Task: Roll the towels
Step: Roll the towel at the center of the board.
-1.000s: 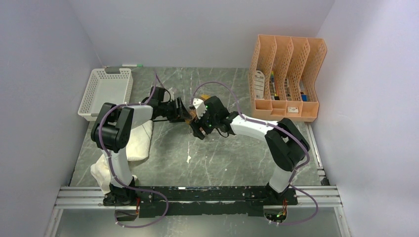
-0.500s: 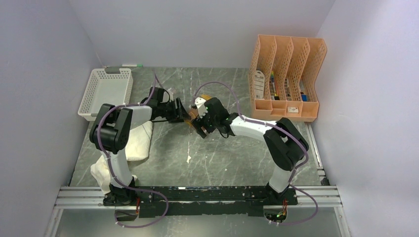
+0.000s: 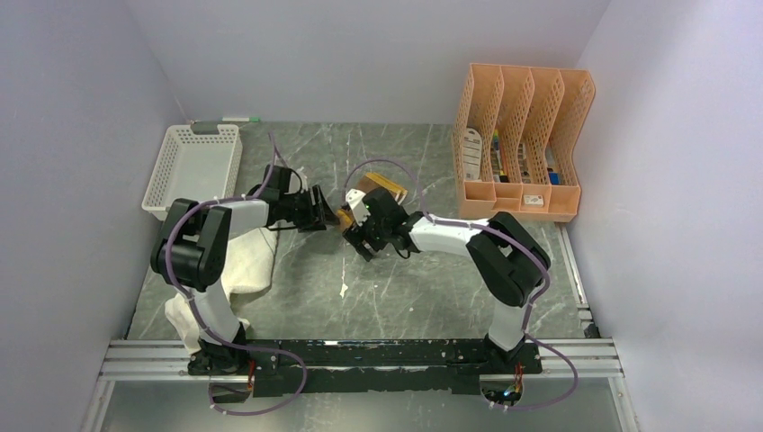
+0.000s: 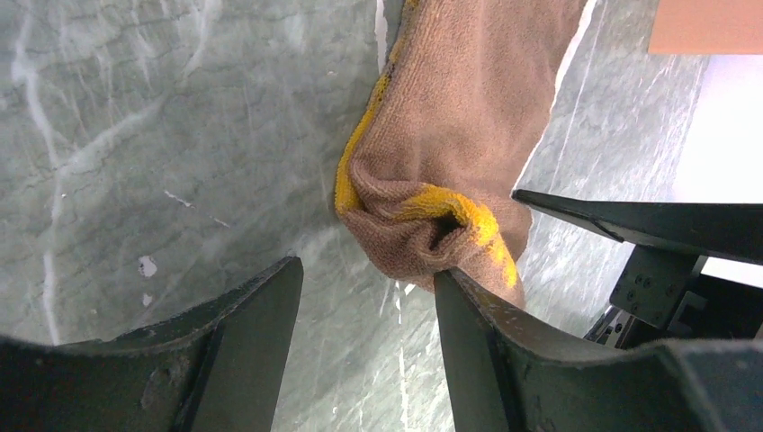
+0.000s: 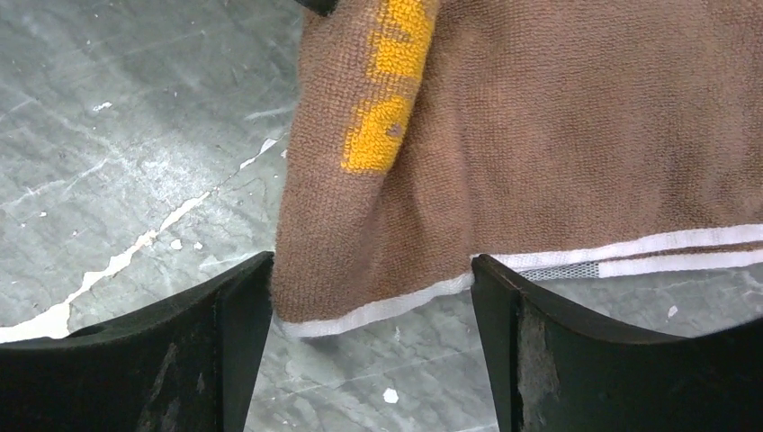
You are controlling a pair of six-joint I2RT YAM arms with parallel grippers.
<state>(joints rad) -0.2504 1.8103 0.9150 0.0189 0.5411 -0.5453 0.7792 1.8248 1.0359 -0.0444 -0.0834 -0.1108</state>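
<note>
From above, your left gripper [image 3: 329,214] and right gripper [image 3: 354,234] are still over the mustard-and-brown terry towel [image 3: 382,186] at centre, cream-white towel [image 3: 245,259] near-left; left wrist: jaws gape beside its bunched fold; right wrist: jaws spread astride its pale hem, rolling barely begun.

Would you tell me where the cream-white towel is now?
Top view: the cream-white towel lies on the left, just nearer than the white basket, partly under the left arm.

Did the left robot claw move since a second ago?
Yes. The left gripper slid a little to the left, toward the white basket and away from the orange rack.
</note>
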